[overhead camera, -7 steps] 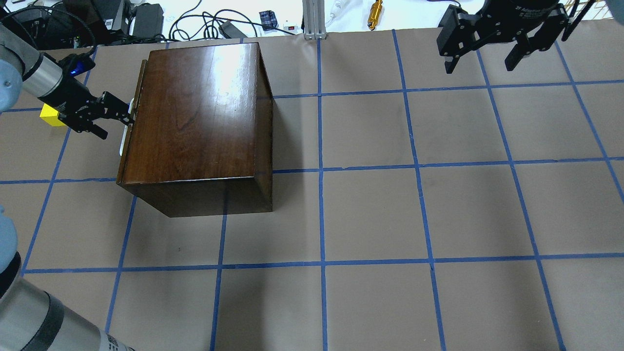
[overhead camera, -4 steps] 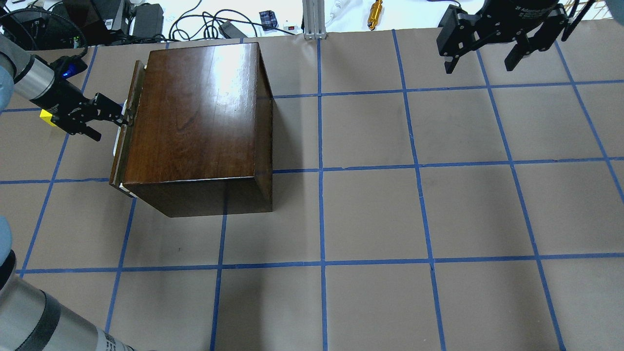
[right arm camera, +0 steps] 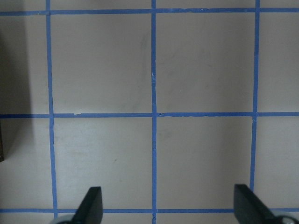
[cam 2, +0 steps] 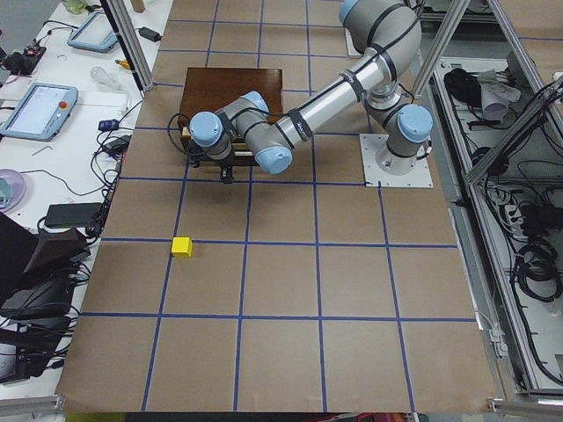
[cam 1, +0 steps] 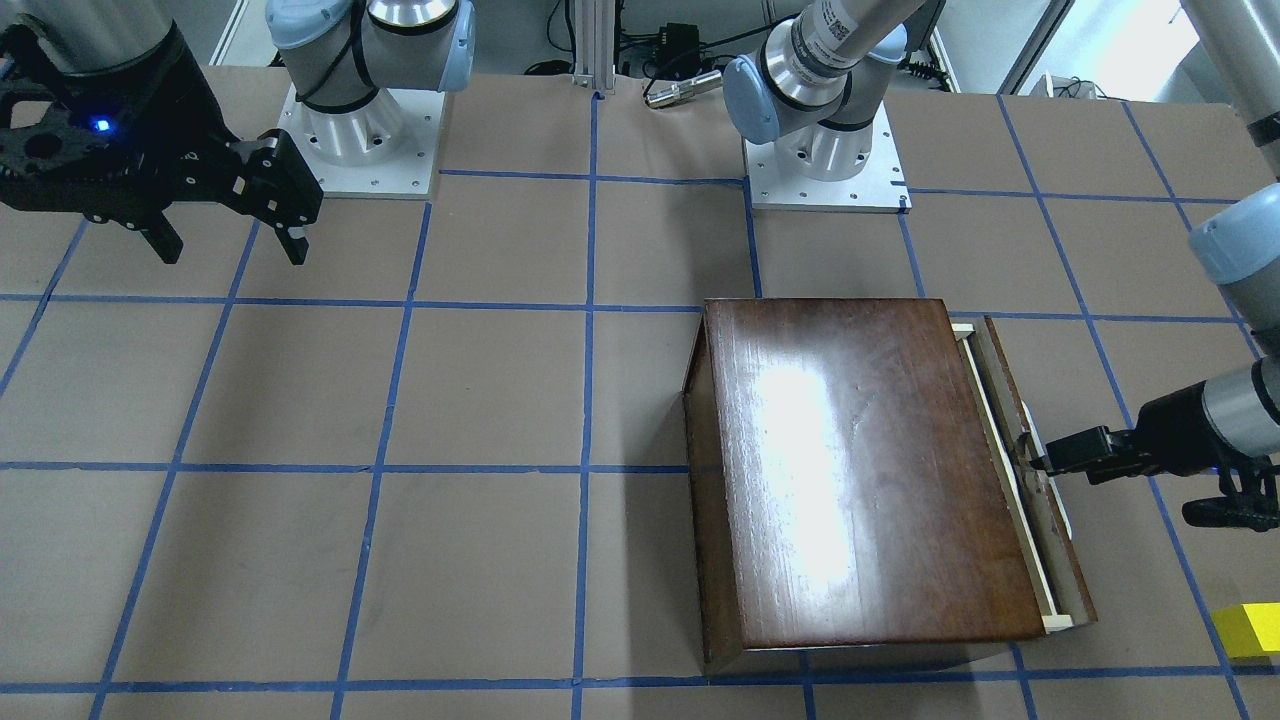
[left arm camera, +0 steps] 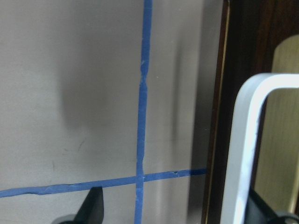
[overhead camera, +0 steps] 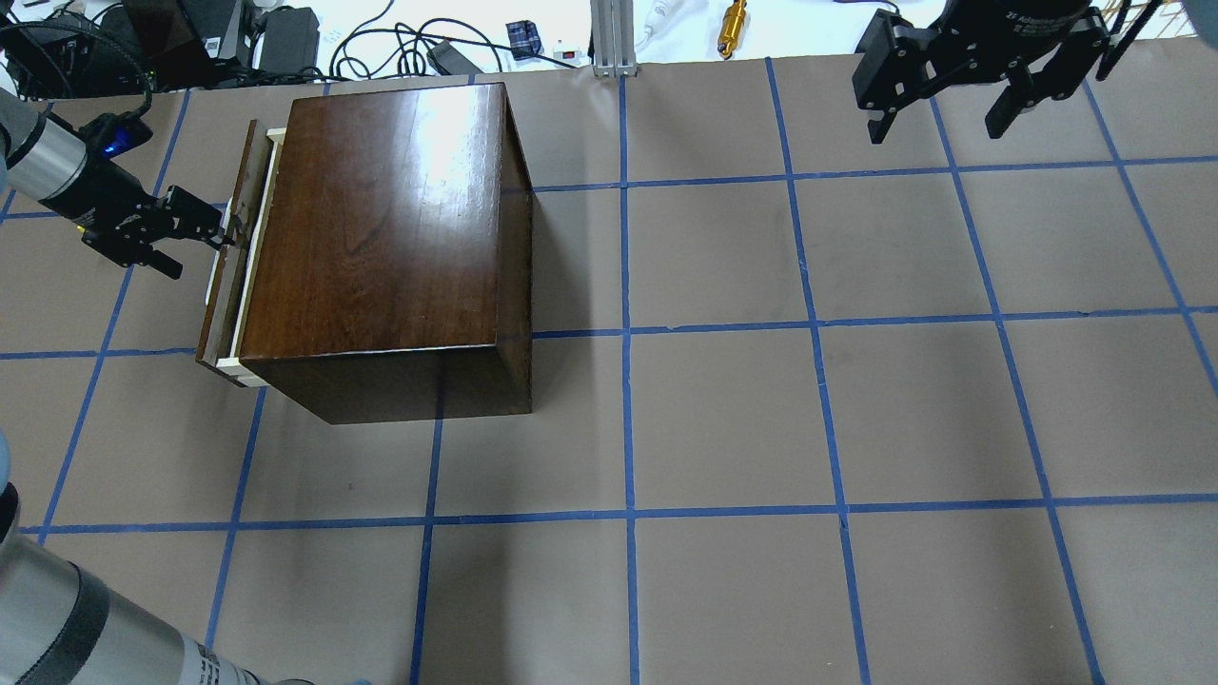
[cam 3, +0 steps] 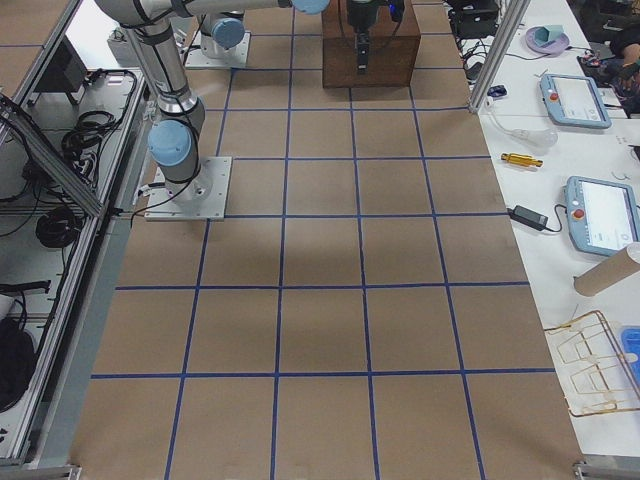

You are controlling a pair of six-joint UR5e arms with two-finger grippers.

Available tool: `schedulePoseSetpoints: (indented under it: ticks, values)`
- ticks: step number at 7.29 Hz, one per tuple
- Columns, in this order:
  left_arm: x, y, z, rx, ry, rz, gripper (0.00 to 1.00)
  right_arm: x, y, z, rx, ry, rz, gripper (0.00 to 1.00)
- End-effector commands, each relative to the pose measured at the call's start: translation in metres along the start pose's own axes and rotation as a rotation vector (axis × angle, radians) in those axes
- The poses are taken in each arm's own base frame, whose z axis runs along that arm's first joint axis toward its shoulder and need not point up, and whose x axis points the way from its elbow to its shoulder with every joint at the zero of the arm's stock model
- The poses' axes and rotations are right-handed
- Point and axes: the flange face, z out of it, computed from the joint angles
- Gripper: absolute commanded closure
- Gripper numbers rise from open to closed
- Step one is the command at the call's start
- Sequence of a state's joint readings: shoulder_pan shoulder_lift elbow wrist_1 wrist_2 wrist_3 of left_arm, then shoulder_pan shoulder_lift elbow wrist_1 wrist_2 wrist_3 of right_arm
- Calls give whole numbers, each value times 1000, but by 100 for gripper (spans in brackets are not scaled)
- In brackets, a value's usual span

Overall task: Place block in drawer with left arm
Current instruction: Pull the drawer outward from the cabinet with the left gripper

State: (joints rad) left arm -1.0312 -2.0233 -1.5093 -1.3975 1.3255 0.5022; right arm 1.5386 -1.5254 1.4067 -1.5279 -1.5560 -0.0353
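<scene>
The dark-brown wooden box (overhead camera: 381,219) stands left of the table's middle. Its drawer (overhead camera: 221,295) is out a small way, and a strip of pale wood (overhead camera: 249,285) shows behind the dark front panel. My left gripper (overhead camera: 195,252) is open at the drawer's front. In the left wrist view one finger (left arm camera: 261,210) sits behind the white handle (left arm camera: 247,154), the other (left arm camera: 93,205) well clear of it. The yellow block (cam 1: 1248,632) lies on the table beyond the left gripper, away from the box. It also shows in the exterior left view (cam 2: 182,247) and is hidden under the left arm in the overhead view. My right gripper (overhead camera: 942,119) is open and empty, high at the far right.
Cables, power supplies and a brass-coloured part (overhead camera: 733,29) lie past the table's far edge, by an aluminium post (overhead camera: 614,38). The two arm bases (cam 1: 825,170) stand on the robot's side. Blue tape lines grid the brown table top (overhead camera: 723,419).
My left gripper has moved left, away from the box, with the handle, and the drawer has slid out a little. The block has gone under the arm in the overhead view. The right arm is still.
</scene>
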Motion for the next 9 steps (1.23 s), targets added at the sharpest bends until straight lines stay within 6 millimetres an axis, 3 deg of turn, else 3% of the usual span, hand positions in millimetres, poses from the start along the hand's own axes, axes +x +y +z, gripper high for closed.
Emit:
schedulePoseSetpoints:
  ticks: [1,2,9]
  values:
    - [-10,2,-4,6,-1,-12,0,1,0,0,-1,1,2,0]
    - [-23,5,-4,7,4,-24,0,1,0,0,-1,0,2,0]
    - [-41,10,-8,12,14,-31,0,0,0,0,-1,1,0,0]
